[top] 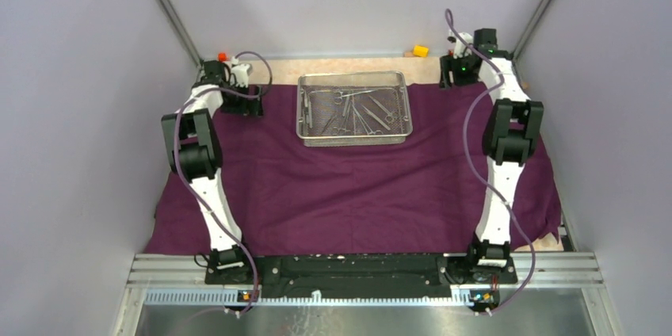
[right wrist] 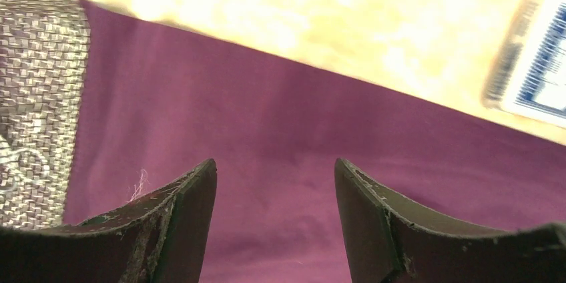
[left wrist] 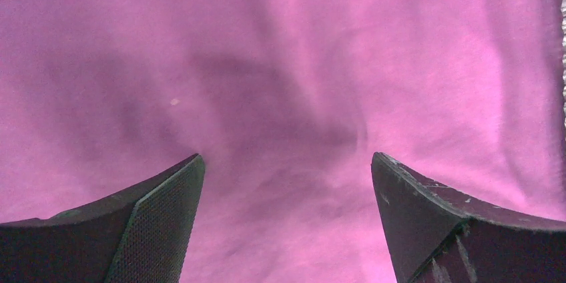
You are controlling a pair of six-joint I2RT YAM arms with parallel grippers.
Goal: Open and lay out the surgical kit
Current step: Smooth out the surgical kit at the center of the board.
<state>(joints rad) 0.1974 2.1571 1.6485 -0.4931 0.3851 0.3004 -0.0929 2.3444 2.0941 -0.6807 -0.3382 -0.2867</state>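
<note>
Jaws on both arms are standing wide and empty: left jaws hovering over the purple cloth at its far left corner, right jaws over its far right edge, near the mesh tray. One cloth is lying spread on the table, carrying one tray of several tangled steel instruments, uncountable here.

The left arm and right arm are white links joined by chunky black housings. A lilac cable loops along each. Their jaws are dark, wedge-shaped and scuffed.
</note>
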